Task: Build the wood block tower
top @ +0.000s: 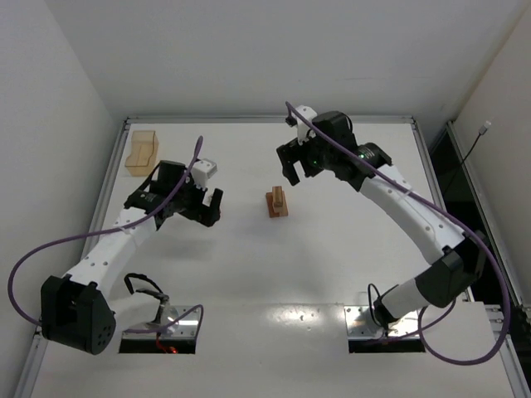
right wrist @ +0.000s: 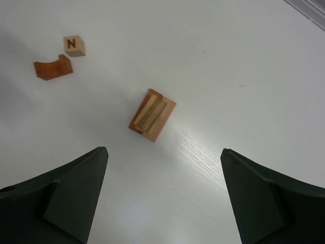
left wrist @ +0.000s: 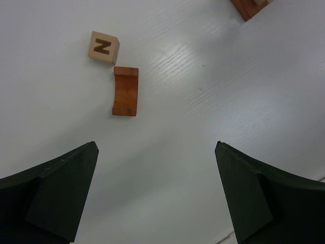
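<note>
The wood block tower (top: 277, 202) is a short stack at the table's middle: a light tan bar lying on a reddish-brown bar (right wrist: 152, 115). Its corner shows in the left wrist view (left wrist: 249, 6). A tan cube printed N (left wrist: 103, 47) and a reddish-brown arch piece (left wrist: 125, 91) lie side by side on the table, also seen from the right wrist as the cube (right wrist: 74, 45) and the arch (right wrist: 53, 67). My left gripper (left wrist: 156, 145) hangs open above bare table, left of the stack (top: 207, 207). My right gripper (right wrist: 164, 150) is open and empty, above and just behind the stack (top: 292, 170).
A translucent amber box (top: 142, 152) stands at the back left corner. A raised metal rim (top: 270, 119) runs along the table's far edge. In the top view the left arm hides the cube and the arch.
</note>
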